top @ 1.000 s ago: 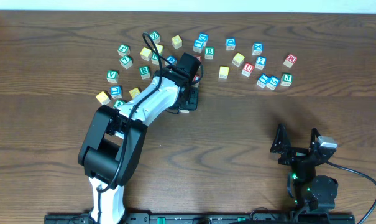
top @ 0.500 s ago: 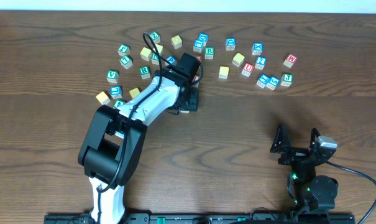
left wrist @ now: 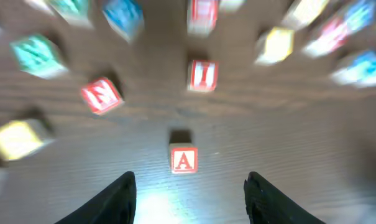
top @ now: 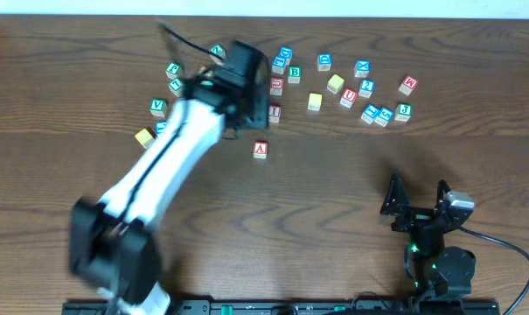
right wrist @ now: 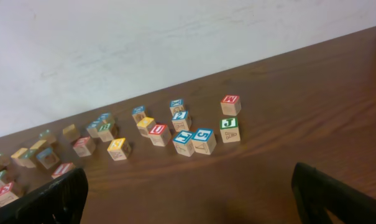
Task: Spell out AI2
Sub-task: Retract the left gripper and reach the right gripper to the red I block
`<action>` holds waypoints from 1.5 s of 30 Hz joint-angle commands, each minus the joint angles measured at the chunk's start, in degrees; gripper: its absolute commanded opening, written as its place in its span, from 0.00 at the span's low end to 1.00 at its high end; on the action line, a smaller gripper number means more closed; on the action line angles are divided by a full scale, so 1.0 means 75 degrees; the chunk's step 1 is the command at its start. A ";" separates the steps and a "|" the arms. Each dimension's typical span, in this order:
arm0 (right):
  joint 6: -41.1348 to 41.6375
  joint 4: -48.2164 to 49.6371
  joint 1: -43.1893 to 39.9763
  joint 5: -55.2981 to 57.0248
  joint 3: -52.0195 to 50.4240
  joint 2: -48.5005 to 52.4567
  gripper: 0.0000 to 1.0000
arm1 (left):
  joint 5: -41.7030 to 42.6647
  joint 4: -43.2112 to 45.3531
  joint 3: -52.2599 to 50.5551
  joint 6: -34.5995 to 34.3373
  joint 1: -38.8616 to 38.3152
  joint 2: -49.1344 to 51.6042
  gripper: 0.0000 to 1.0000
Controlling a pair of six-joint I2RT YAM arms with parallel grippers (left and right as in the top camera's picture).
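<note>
swung off the one a block (top: pixel 261 150), left fingers (left wrist: pixel 115 200) apart; right fingers (right wrist: pixel 338 200) apart too.

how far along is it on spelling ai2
Done: the A block stands alone in front of the pile. In hand: nothing; the left gripper is open and empty. The I block sits just beyond the A, not yet lined up. The right gripper is open, off to the side. Left: set the I beside the A, then a 2, which I cannot pick out for sure.
</note>
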 commanded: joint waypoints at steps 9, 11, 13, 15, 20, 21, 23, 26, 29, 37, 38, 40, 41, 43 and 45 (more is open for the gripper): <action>-0.0090 -0.0020 -0.0085 0.0006 -0.0012 -0.0012 0.99 | -0.0023 -0.0315 0.0175 0.0271 0.0676 -0.1632 0.55; -0.0090 0.0038 -0.0085 0.0020 -0.0012 -0.0012 0.99 | -0.0017 -0.0315 0.0175 0.0271 0.0667 -0.1542 0.56; -0.0090 0.0064 -0.0085 0.0044 -0.0012 -0.0012 0.99 | -0.0017 -0.0236 0.0175 0.0271 0.0667 -0.1329 0.56; -0.0090 0.0105 -0.0085 0.0093 -0.0012 -0.0012 0.99 | 0.0009 -0.0003 0.0175 0.0271 0.0667 -0.1052 0.55; -0.0090 0.0157 -0.0085 0.0280 -0.0012 -0.0012 0.99 | 0.0501 0.0659 0.0204 0.0434 0.0618 -0.0192 0.55; -0.0090 0.0157 -0.0085 0.0350 -0.0012 -0.0012 0.99 | 0.0498 0.0714 0.0242 0.0530 0.0577 -0.0050 0.55; -0.0090 0.0157 -0.0085 0.0414 -0.0012 -0.0012 0.99 | 0.0498 0.0714 0.0350 0.0697 0.0458 0.0152 0.55; -0.0087 0.0125 -0.0085 -0.0364 -0.0006 -0.0012 0.99 | 0.0484 0.0717 0.0440 0.0758 0.0117 0.0332 0.54; -0.0082 0.0152 -0.0085 -0.1003 0.0000 0.0020 0.99 | -0.0055 0.0708 0.0440 0.0752 -0.0181 0.0329 0.54; 0.0105 0.0152 -0.0093 -0.2215 0.0787 0.0935 0.99 | -0.1128 0.0857 0.0452 0.0749 -0.0408 0.0309 0.55; 0.0064 0.0090 -0.0093 -0.2361 0.1043 0.1244 0.99 | -0.1268 0.0854 0.0458 0.0746 -0.0361 0.0283 0.54; 0.0023 0.0067 -0.0093 -0.2672 0.1518 0.1877 0.99 | -0.1361 0.0787 0.0460 0.0746 -0.0283 0.0210 0.55; 0.0020 0.0070 -0.0093 -0.2859 0.1856 0.2352 0.99 | -0.1381 0.0729 0.0463 0.0746 -0.0230 0.0157 0.55; -0.0219 0.0064 -0.0090 -0.3276 0.2495 0.3281 0.99 | -0.1466 0.0583 0.0463 0.0746 -0.0108 0.0012 0.55; -0.0428 0.0029 -0.0090 -0.3768 0.3179 0.4240 0.99 | -0.1489 0.0443 0.0463 0.0743 0.0052 -0.0143 0.55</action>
